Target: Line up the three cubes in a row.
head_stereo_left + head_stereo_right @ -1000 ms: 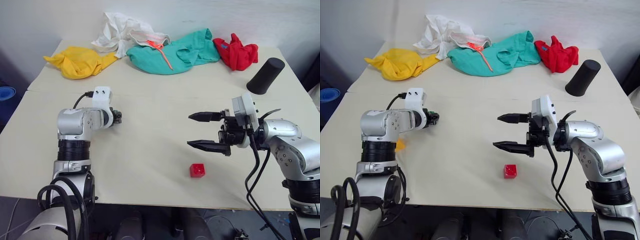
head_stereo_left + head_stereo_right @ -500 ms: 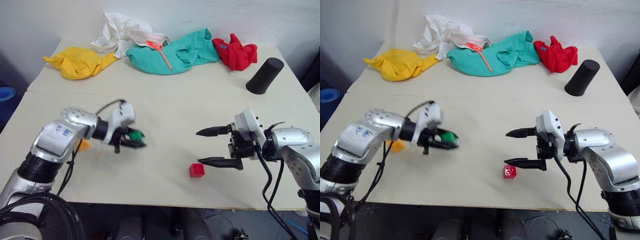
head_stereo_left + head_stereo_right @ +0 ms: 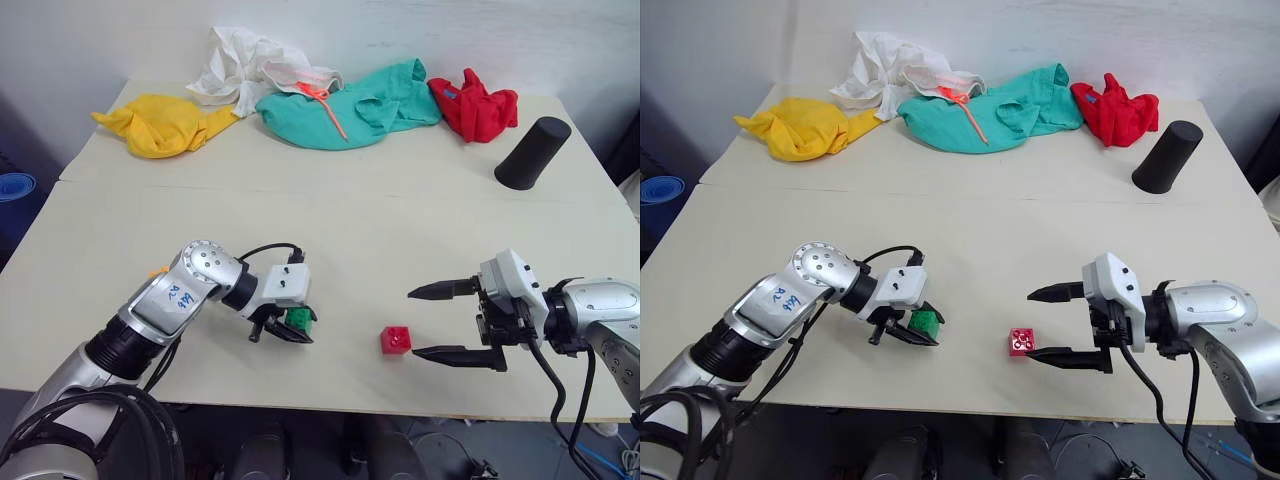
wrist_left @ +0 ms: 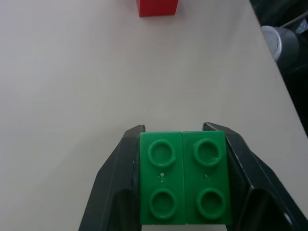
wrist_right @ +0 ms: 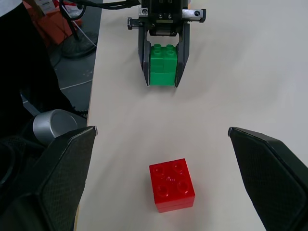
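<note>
i am holding the green cube in my left gripper, with both black fingers clamped against its 2 sides. in the left wrist view i am looking straight at its 4 studs, and the cube is sitting flush between the fingers. the gripper is hanging low over the front part of the table, pointing toward the red cube, and i cannot tell whether the green cube is touching the tabletop.

the red cube is lying on the table near the front edge, between my 2 grippers, studs up, apart from the green one. my right gripper is standing wide open just beside it, one finger above and one below in the head view, neither touching it. in the right wrist view the red cube is sitting in the gap between my spread fingers, with the left gripper and its green cube facing me from further along the table.

a small bit of orange is peeking out behind my left arm; i cannot tell more of it.

at the far edge of the table a yellow cloth, a white cloth, a teal cloth and a red cloth are lying in a loose line, and a black cylinder is standing tilted near the far right corner, well apart from the cubes.
</note>
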{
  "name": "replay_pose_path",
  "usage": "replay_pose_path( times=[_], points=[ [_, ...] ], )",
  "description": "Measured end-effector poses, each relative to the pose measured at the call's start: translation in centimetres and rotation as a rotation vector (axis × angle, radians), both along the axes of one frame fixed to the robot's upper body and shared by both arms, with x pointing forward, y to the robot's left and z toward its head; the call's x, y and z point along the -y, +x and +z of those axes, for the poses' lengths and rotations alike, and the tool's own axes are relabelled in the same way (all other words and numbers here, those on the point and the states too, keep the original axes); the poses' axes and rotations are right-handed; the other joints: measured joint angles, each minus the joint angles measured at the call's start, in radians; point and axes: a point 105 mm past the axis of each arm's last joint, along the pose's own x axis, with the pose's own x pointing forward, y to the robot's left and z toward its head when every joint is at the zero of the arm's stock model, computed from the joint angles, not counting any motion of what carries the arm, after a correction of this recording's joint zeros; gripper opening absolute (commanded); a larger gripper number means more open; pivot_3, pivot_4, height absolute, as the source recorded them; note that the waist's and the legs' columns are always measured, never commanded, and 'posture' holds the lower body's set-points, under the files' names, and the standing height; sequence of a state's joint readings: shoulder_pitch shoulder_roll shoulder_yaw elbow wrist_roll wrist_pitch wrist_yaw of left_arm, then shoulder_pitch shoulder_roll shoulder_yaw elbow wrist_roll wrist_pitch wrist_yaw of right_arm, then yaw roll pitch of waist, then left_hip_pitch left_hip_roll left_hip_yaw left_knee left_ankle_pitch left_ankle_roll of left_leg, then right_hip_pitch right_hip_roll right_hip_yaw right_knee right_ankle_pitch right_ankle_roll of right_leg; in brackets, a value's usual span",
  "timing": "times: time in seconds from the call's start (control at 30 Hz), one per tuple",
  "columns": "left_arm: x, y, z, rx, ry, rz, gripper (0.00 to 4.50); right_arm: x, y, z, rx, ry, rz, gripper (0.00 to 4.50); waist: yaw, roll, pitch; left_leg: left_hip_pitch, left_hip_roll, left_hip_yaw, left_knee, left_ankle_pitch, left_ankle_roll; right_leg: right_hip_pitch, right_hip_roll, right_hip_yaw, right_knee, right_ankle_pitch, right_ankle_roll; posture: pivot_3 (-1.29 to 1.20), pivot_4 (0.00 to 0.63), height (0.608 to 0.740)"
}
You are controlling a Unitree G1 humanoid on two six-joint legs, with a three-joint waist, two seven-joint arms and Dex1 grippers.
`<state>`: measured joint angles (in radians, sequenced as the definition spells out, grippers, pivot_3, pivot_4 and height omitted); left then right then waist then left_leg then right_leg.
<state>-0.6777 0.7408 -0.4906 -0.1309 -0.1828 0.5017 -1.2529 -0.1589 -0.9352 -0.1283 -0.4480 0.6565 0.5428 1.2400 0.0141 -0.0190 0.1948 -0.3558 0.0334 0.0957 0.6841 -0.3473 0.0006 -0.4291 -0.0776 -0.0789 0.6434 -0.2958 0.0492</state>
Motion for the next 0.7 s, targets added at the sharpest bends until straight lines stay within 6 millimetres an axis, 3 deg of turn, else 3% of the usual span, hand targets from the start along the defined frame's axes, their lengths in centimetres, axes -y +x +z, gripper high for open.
replay_pose_path(
  times=[0.5, 0.7],
  points=[
    [-0.3, -0.6, -1.1, -0.056, 0.084, 0.030, 1.51, -0.6, 0.7, 0.2, 0.044, 0.019, -0.009, 4.50, 0.008, 0.000, 0.000, 0.000, 0.000, -0.001, 0.000, 0.000, 0.000, 0.000, 0.000, 0.000, 0.000, 0.000, 0.000, 0.00, 0.150, 0.740],
    [0.3, -0.3, -1.2, -0.034, 0.073, 0.065, 3.34, -0.7, 0.9, 0.3, 0.050, 0.018, 0.001, 4.50, 0.009, 0.000, 0.000, 0.000, -0.001, -0.001, 0.000, 0.000, 0.001, 0.001, -0.001, 0.000, 0.000, 0.000, 0.001, 0.00, 0.150, 0.740]
  ],
)
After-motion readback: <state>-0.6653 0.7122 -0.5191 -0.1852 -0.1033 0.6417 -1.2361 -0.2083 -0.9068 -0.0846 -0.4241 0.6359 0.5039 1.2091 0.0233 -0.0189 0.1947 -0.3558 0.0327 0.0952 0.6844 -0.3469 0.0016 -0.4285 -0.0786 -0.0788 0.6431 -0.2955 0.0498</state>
